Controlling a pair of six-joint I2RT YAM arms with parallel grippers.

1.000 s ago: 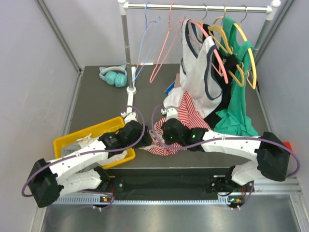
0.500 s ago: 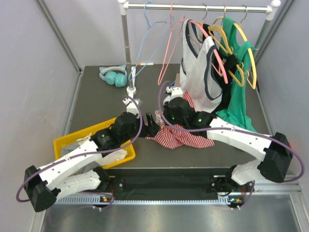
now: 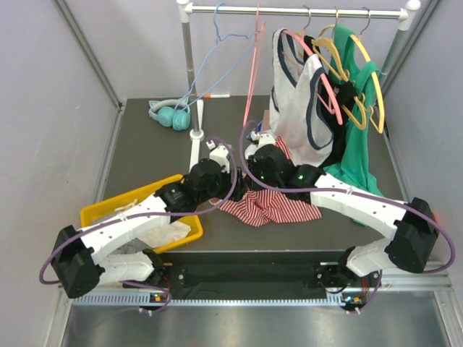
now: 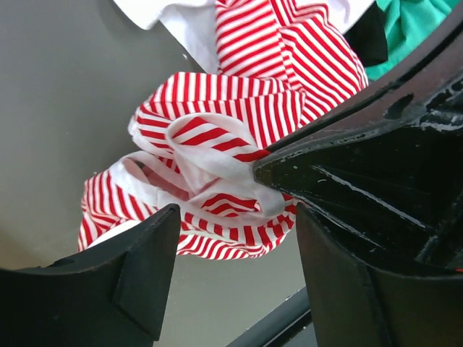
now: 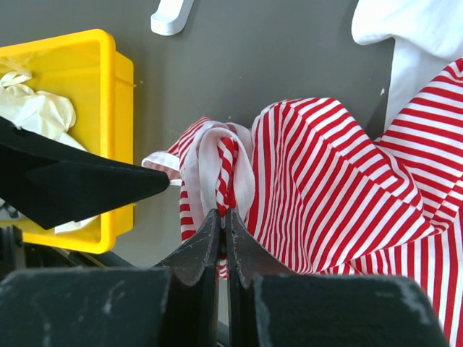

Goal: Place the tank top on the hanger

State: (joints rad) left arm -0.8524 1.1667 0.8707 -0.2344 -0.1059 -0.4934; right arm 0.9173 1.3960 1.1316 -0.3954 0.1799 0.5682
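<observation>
At nine o'clock in the top view sits a hard yellow plastic bin (image 3: 101, 204) with pale crumpled cloth in it. Next comes the left claw (image 4: 235, 231), its jaws wide apart and gripping nothing, aimed at the bunched cloth just ahead. The tank top (image 3: 271, 206), soft fabric in thin red and white stripes with plain white binding, lies rumpled on the matte grey counter (image 3: 145, 152), near the middle and at about six o'clock from the hanger (image 3: 253, 72). The right claw (image 5: 223, 217) is pinched fully closed on a raised fold beside a white-edged strap loop. The hanger, a slim salmon-pink wire triangle, hangs bare from the metal rail (image 3: 304, 10), seen nearly edge-on. Toward two o'clock hang a white top with navy trim (image 3: 300, 108) and a green garment (image 3: 354, 166). I judge the task to be at an early stage. The garment is gripped, but no strap is over the hanger, so spreading and threading remain.
</observation>
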